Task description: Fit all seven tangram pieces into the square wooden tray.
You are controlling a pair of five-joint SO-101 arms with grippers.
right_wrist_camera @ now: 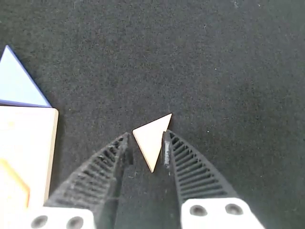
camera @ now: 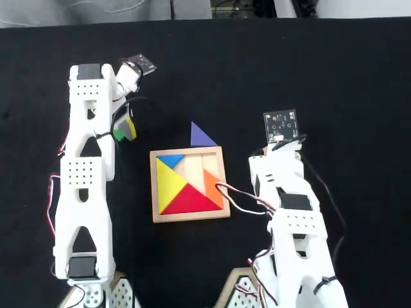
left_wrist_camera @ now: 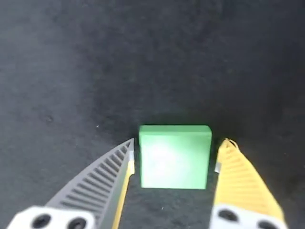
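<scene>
The black worktop [camera: 359,77] was lit evenly from overhead, and almost no light was thrown back by its cloth. The white arms [camera: 83,192] were rendered very bright against it, their surface detail was partly washed out, and hardly any shadow was cast beside them. In the left wrist view a pale patch of glare was spread over the top of the green piece [left_wrist_camera: 175,157], while the cloth beyond and to the right of it was left darkest. In the right wrist view the pale triangle [right_wrist_camera: 153,138] and the tray [right_wrist_camera: 53,152] corner were overexposed.
</scene>
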